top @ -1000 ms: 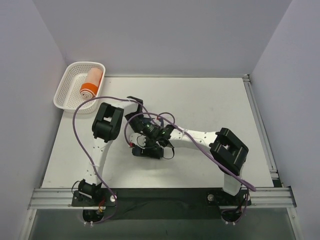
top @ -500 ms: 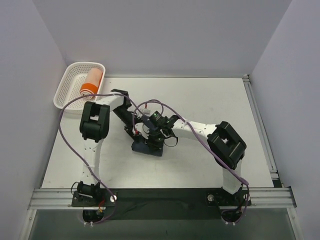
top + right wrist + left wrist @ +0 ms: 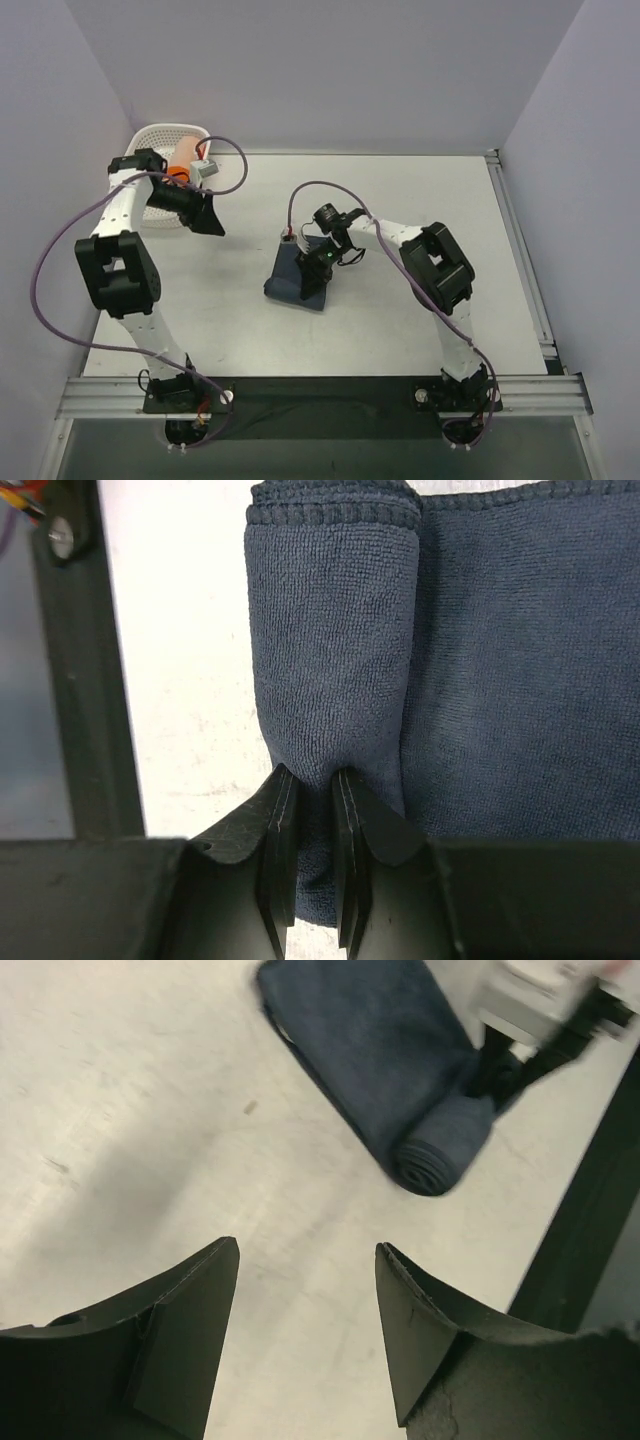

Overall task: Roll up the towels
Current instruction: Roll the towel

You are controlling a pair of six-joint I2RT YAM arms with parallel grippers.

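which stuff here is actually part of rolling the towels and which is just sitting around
Part of the job:
- navy towel, partly rolled, pinched by the right gripper
- orange towel, rolled, lying in the white basket
- left gripper, open, holding nothing

Just there:
- white basket
- table

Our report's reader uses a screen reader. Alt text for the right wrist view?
The right claw pinches the rolled edge of a navy towel, jaws shut on the cloth. The rest lies flat beside the roll on a white table.
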